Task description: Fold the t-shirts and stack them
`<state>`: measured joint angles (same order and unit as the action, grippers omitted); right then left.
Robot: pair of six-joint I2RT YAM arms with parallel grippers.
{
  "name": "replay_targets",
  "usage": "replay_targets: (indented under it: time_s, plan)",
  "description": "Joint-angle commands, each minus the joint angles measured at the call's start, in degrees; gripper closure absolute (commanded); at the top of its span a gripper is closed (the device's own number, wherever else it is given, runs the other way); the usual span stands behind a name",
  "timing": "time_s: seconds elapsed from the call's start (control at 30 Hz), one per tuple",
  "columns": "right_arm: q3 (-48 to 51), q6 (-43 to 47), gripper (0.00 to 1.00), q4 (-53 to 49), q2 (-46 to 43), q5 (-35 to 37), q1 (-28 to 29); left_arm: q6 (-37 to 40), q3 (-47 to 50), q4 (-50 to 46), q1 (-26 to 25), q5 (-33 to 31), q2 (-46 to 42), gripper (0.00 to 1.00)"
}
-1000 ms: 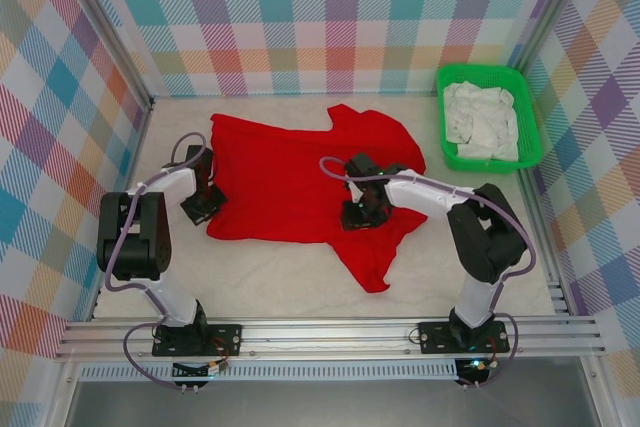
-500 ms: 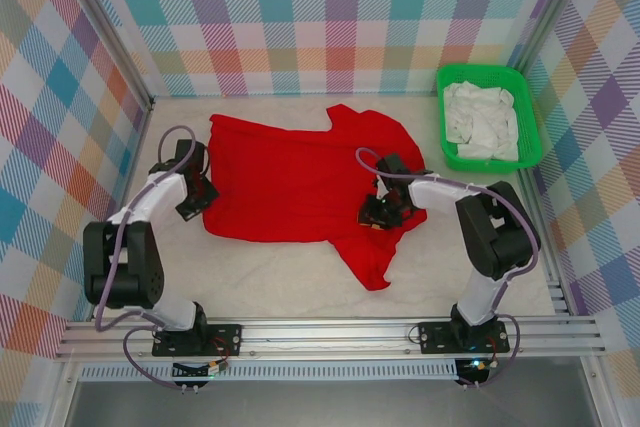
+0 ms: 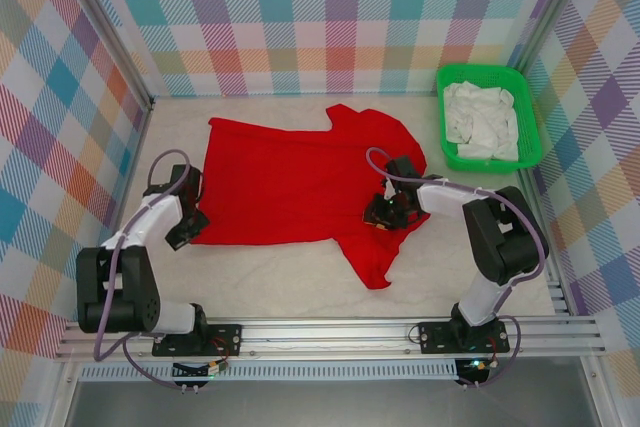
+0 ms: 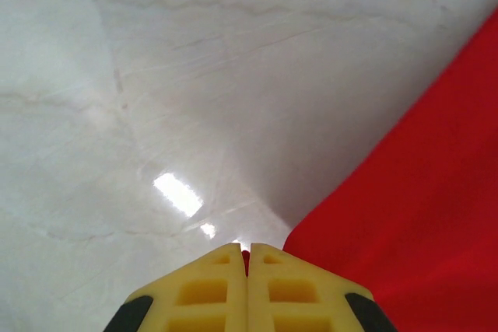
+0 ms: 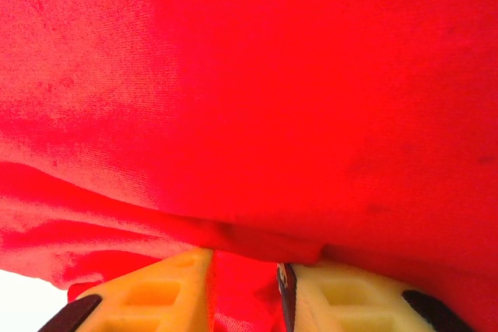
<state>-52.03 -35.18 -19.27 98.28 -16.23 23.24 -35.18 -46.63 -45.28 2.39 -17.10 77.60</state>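
Across the frame's middle the red t-shirt [image 3: 290, 187] now lies pulled flatter, left gripper [image 4: 247, 258] pinched shut on its lower-left corner, right gripper [image 5: 245, 266] clamping a right-side fold, nearly ready to fold.

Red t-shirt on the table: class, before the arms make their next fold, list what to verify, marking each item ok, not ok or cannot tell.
1. Left gripper shut on the red t-shirt at its near left corner: ok, a red sliver shows in its grip.
2. Right gripper pinching cloth: ok, a fold sits in its grip.
3. Shirt lying flat: not ok, its near right part is rumpled.
4. Printed face up or down: cannot tell, no print shows.
5. Green basket clear of the shirt: ok, apart at far right.
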Motion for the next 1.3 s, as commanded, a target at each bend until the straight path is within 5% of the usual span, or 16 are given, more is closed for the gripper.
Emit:
replay_targets:
  time_s: [0.0,0.17,0.3,0.43,0.7,1.03,1.13,1.27]
  plan:
    - [2.7,-1.5,0.71,-1.8,0.3,1.8,-0.5,-4.8,2.4,-4.3,0.6,-3.4,-6.2,1.0]
    - [4.0,-1.7,0.71,-0.5,-0.5,0.8,-0.5,-7.9,5.6,-5.2,1.1,-4.9,-14.2,0.97]
    - [4.1,-0.1,0.7,-1.3,-1.6,-0.3,-0.5,-7.4,5.6,-4.4,1.2,-4.4,-14.4,0.68]
    - [4.5,2.3,0.64,-4.3,-6.2,-0.7,0.1,-5.7,3.7,-3.1,1.3,-2.6,-13.4,0.59]
    - [7.2,2.6,0.53,-10.2,-15.7,1.9,4.7,-0.7,-4.9,-1.8,1.1,1.2,-5.6,0.59]
    - [4.1,0.4,0.51,-9.5,-7.8,7.3,9.0,2.0,-5.0,6.5,0.5,7.7,4.5,0.64]
    - [3.2,0.4,0.58,-9.6,-6.4,7.6,9.8,2.4,-5.4,8.9,0.1,9.0,8.9,0.66]
    - [2.7,-0.2,0.8,-10.2,-7.2,7.8,11.4,2.5,-6.1,11.6,-0.4,9.6,14.5,0.72]
